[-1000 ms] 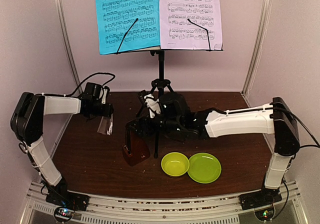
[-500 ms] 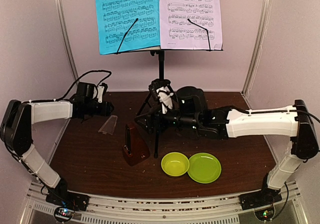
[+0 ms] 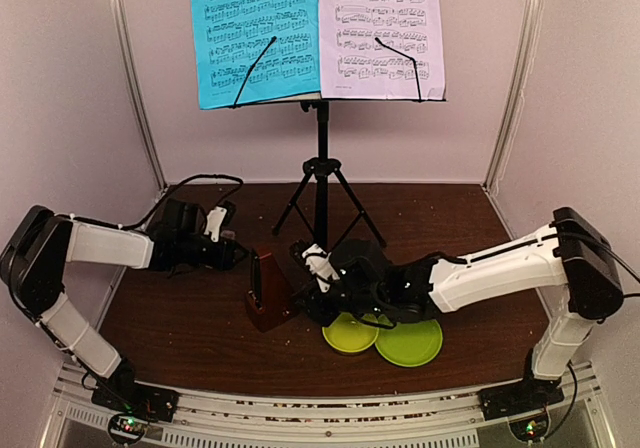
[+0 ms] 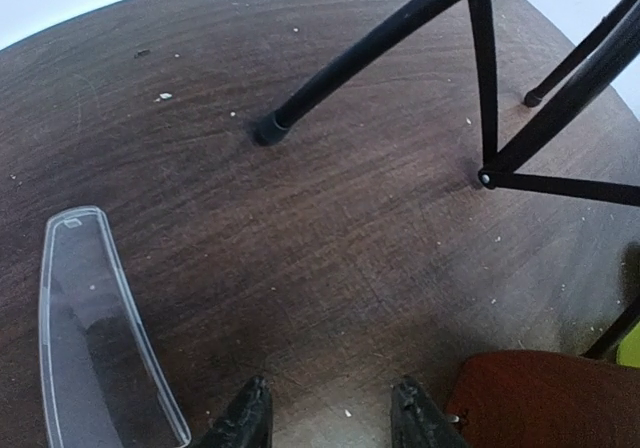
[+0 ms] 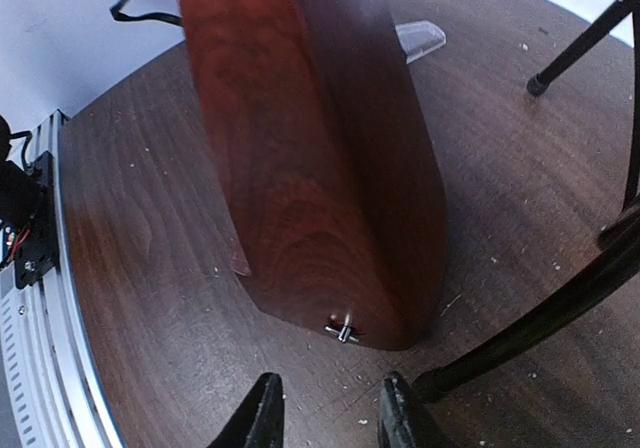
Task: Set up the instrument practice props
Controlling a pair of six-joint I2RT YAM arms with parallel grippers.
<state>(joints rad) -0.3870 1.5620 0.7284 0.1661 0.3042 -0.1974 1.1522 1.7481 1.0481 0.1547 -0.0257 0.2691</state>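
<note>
Standing upright, metronome [image 3: 270,286] tapers upward.

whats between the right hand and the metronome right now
Only a bare strip of table. The right wrist view shows it: the right hand stands open just short of the metronome, not touching it.

Two sheets [image 3: 255,33] on black stand [image 3: 321,168]; brown metronome [image 3: 270,290] upright, clear cover [image 4: 95,338] flat.
</note>
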